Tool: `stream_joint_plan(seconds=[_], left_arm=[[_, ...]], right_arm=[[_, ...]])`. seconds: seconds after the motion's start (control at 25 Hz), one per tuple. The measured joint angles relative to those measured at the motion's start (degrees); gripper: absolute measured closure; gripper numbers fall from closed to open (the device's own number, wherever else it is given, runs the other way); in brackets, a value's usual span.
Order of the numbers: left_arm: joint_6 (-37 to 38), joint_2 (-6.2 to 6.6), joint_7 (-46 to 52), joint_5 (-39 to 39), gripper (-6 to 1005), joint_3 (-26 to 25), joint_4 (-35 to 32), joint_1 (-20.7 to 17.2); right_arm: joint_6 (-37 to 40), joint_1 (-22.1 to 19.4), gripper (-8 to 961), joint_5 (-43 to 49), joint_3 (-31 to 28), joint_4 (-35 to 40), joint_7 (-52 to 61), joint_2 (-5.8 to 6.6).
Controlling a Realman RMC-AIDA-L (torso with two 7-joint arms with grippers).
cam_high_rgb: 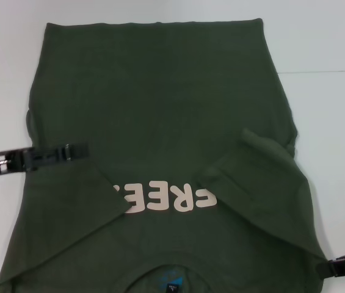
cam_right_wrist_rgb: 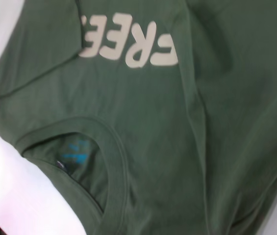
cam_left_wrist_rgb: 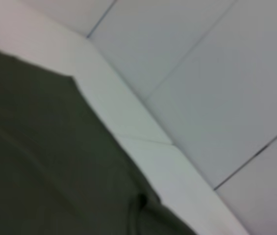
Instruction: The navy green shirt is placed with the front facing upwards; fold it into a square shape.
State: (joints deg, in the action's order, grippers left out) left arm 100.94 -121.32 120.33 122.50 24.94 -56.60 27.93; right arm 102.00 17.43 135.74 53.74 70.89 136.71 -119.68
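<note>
The green shirt [cam_high_rgb: 160, 116] lay flat on the white table [cam_high_rgb: 331, 110], front up, its collar [cam_right_wrist_rgb: 104, 142] nearest me and both sleeves folded inward over the pale letters [cam_high_rgb: 169, 198]. My left pincer [cam_high_rgb: 77, 151] reached over the shirt's left edge, the cloth directly beneath it; I could not tell its opening. My right pincer [cam_high_rgb: 337, 267] sat at the shirt's near right corner, its opening also unclear.

Both grippers are plain matte black. The left gripper [cam_high_rgb: 77, 150] is long and thin, built in blocky segments, with a small shiny silver clip partway back. The right gripper [cam_high_rgb: 337, 267] shows only chunky, angular black housing.
</note>
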Motion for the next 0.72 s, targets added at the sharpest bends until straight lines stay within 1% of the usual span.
stream_joint_plan(seconds=[0.2, 0.36, 0.48, 0.64, 0.68, 0.72], left_arm=[[0.0, 0.16, 5.2, 7.3, 63, -1.6, -0.6, -0.1], [1.9, 0.33, 12.7, 13.9, 63, -1.4, -4.3, 0.1], [5.0, 0.99, 18.1, 18.7, 63, -1.8, -8.6, 0.7], [9.0, 2.2, 24.5, 20.7, 62, -2.2, -13.1, 1.0], [10.1, 2.52, 27.0, 22.5, 62, -2.3, -14.7, 1.0], [10.1, 2.52, 27.0, 22.5, 62, -2.3, -14.7, 1.0]], right_arm=[[2.3, 0.2, 923, -0.1, -4.5, 0.7, -4.1, -0.17], [2.7, 0.2, 923, -0.7, -5.9, 0.7, -5.2, -0.18], [3.3, 0.2, 923, -1.8, -6.6, 0.7, -6.0, -0.07], [4.0, 0.1, 922, -3.3, -7.2, 0.5, -7.7, -0.22], [4.1, 0.1, 922, -3.7, -7.3, 0.3, -8.1, -0.25], [4.1, 0.1, 922, -4.1, -7.4, 0.1, -8.4, -0.27]])
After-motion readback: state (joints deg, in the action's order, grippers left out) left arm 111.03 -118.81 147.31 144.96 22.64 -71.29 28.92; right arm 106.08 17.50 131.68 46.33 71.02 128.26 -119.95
